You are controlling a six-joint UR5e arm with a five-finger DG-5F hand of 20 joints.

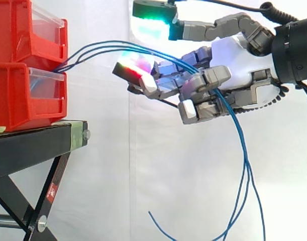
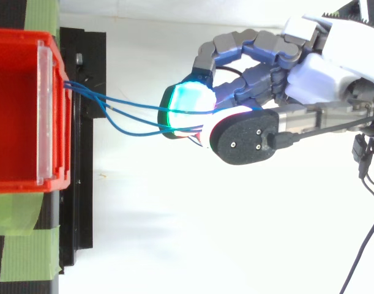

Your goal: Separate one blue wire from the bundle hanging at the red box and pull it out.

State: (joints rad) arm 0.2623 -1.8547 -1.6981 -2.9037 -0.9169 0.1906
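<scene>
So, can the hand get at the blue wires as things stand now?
Probably yes: the blue wires run from the red bins straight through the hand's curled fingers, with nothing in between.

Three thin blue wires (image 1: 100, 46), bunched together where they leave the front of the red box (image 1: 22, 95), at the seam between its upper and lower bins. Fanned slightly apart and arched roughly level away from the box. Gathered inside the curled fingers of the hand (image 1: 228, 55), well clear of the box. Beyond that, hanging in long loose curves to far below the box.
</scene>
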